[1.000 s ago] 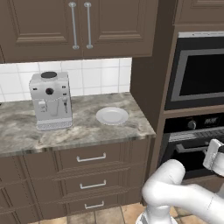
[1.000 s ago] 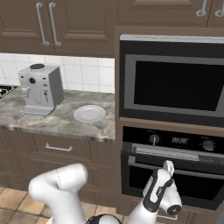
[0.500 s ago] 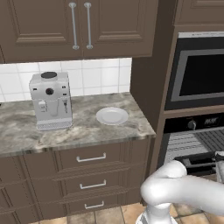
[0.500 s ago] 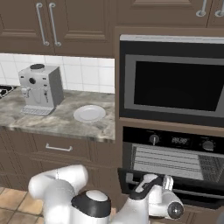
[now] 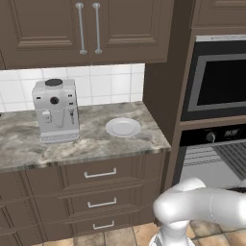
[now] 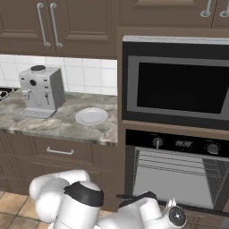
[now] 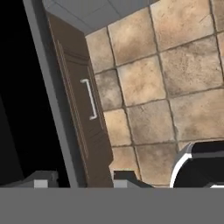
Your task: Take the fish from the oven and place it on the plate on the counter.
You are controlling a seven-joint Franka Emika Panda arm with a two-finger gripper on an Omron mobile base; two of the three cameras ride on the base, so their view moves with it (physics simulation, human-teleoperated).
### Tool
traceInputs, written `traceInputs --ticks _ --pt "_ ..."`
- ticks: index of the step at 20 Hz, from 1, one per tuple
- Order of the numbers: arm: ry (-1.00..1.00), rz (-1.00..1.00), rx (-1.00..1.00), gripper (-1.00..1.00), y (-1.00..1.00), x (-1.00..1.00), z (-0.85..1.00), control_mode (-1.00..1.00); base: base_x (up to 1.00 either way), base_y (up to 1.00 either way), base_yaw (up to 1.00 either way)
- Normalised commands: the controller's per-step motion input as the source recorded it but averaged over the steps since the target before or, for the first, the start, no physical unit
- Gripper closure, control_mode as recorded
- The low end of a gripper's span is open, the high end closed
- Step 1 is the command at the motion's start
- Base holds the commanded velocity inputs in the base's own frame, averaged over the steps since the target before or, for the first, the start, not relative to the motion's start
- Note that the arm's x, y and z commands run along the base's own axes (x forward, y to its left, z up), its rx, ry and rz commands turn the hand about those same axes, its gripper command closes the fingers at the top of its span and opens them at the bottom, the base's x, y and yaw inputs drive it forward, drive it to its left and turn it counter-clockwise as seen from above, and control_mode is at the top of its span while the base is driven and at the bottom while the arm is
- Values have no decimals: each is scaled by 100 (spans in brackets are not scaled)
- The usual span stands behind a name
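The oven (image 6: 179,174) cavity looks open, its silver racks (image 6: 174,170) showing pale below the knob and display, so I judge the step in hand to be getting the door fully out of the way before any reach inside. The arm (image 5: 202,206) is folded very low in front of the oven. The hand view looks down at the tiled floor (image 7: 175,87), with a brown drawer front (image 7: 87,109) and a grey edge running from 11 o'clock to 6 o'clock. The end effector (image 7: 83,178) shows its two tips standing apart at a middling gap, the grey edge and the brown panel passing between them. Whether they clamp anything I cannot tell. To do this well, I would keep the wrist clear of the drawer front and finish the door's swing smoothly. Then lift the hand to rack height and turn it toward the cavity, so the camera can find the fish before the jaws commit. The fish is too small to make out on the racks from here, so its exact spot on them is unknown; a slow, level approach between the racks seems wise. The plate (image 6: 91,116) sits on the bench (image 6: 53,127) at about 10 o'clock from the cavity in the right base view, and it holds nothing. A coffee machine (image 6: 41,91) stands near it at 9 o'clock, apart from its rim.
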Motion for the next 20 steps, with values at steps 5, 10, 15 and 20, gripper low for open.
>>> traceInputs --ticks 5,10,15,20 --pt "13 8 0 100 -4 -100 99 -100 0 0 0" --pt "6 14 0 100 -16 -96 100 -100 0 0 0" --pt "-9 26 0 100 11 -7 94 -100 0 0 0" --pt "-25 32 -10 100 23 54 64 -100 0 0 0"
